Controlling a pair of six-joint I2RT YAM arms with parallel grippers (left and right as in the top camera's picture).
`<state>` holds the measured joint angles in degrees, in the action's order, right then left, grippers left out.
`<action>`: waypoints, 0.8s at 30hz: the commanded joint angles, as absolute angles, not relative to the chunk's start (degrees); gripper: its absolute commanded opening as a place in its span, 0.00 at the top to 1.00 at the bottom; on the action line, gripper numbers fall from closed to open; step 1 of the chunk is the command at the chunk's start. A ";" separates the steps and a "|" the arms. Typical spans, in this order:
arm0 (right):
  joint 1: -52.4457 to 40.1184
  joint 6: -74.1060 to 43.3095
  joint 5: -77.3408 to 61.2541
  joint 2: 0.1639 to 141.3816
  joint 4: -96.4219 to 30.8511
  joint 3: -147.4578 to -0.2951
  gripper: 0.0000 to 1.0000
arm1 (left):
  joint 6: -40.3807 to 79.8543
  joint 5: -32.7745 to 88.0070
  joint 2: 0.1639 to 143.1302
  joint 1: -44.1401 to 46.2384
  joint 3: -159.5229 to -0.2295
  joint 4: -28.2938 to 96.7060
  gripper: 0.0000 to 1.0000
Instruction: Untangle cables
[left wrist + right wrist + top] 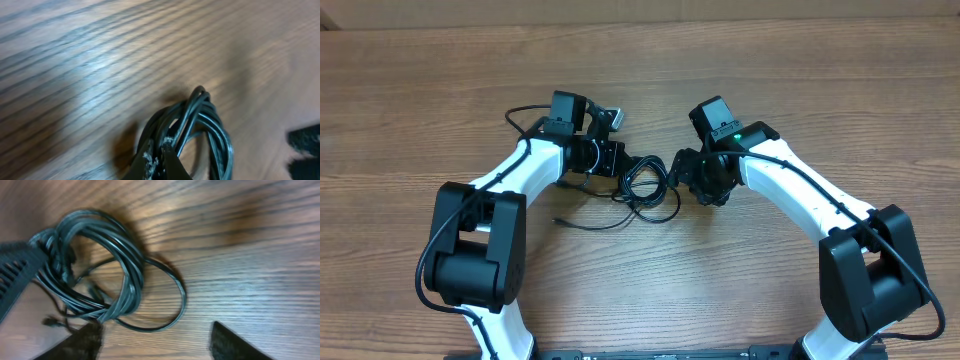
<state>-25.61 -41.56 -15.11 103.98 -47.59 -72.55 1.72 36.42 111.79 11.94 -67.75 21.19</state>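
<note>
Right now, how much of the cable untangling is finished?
Nearly nothing is done yet: the cables are one coiled knot on the table. In hand: the left hand is pinched shut on the bundle, and the right hand hovers open beside it. Left: pulling every loop apart; one end trails free.

Pretty much just the table (pixel 410 90) here, a brown wood-look top with the grain running side to side in the overhead view. Up close the surface is kinda glossy, with pale light patches and soft dark shadows on it. A lighter beige strip (pixel 620 10) runs along the far edge.
</note>
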 commanded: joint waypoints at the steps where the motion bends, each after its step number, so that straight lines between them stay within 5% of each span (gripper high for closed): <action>1: -25.26 -42.22 -21.12 102.13 -45.21 -72.60 0.47 | -11.53 52.88 112.71 9.32 -68.84 20.99 0.96; 3: -24.99 -42.74 -24.18 102.13 -43.16 -72.60 0.58 | -13.34 58.52 112.71 7.75 -68.84 21.02 0.96; 11: -25.54 -64.49 -22.87 102.13 -36.21 -72.60 0.60 | -14.17 63.31 112.71 7.51 -68.84 21.17 0.96; 24: -27.35 -66.26 -15.03 102.13 -34.61 -72.60 0.73 | -12.32 64.16 112.71 9.04 -68.84 20.71 0.96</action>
<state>-26.39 -65.82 -19.22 103.98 -33.93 -72.53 -12.43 61.56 111.79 8.64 -67.75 21.02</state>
